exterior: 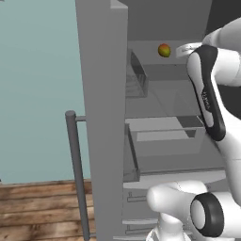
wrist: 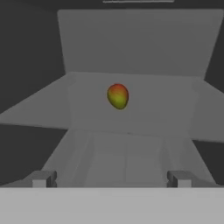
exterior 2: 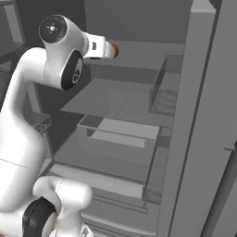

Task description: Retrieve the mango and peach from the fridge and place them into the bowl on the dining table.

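The fridge (exterior: 101, 117) stands open, its grey shelves bare apart from one fruit. The mango (wrist: 117, 96), yellow-green with an orange-red blush, lies on the upper shelf (wrist: 131, 113). From the left base view the mango (exterior: 164, 50) sits just left of my hand. My gripper (wrist: 112, 179) is open, level with that shelf, fingertips (wrist: 43, 178) spread wide and well short of the fruit, nothing between them. In the right base view an orange edge of the mango (exterior 2: 114, 50) peeks past the hand. The peach, the bowl and the dining table are out of view.
The left fridge door (exterior: 101, 94) stands edge-on with its bar handle (exterior: 75, 174) and door bins (exterior: 136, 75). A clear drawer (exterior 2: 122, 134) sits on the shelf below. The right door (exterior 2: 203, 120) with its bins (exterior 2: 164, 88) closes off the right side. My arm (exterior: 209, 94) reaches in from the right.
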Controlling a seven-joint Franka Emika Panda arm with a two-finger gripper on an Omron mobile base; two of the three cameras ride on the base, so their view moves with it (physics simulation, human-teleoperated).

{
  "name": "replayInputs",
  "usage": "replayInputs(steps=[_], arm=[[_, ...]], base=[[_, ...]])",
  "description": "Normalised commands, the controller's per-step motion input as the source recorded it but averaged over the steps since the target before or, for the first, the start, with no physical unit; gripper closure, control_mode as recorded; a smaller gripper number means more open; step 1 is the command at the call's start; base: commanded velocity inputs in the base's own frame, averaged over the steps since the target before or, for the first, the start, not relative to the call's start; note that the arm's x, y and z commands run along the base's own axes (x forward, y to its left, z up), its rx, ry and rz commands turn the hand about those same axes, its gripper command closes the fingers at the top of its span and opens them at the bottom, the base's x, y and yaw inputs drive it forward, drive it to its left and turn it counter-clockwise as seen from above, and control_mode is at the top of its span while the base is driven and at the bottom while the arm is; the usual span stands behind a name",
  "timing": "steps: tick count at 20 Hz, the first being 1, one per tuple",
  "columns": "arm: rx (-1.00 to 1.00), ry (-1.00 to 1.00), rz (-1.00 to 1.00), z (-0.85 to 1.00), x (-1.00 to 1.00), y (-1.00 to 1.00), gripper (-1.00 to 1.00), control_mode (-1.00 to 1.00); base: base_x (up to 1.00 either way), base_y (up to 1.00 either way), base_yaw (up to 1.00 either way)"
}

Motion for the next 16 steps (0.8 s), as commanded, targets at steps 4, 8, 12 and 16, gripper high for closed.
replayInputs(steps=[4,8,12,16], arm=[[-0.01,0.0,0.06,0.0,0.47,0.0,-1.0,-1.0],[0.0,0.0,0.07,-0.06,0.51,0.0,-1.0,-1.0],[0.0,0.0,0.05,-0.12,0.5,0.0,-1.0,-1.0],[0.0,0.0,0.02,-0.16,0.45,0.0,-1.0,-1.0]], base=[[0.0,0.0,0.0],[0.0,0.0,0.0],[0.0,0.0,0.0],[0.0,0.0,0.0]])
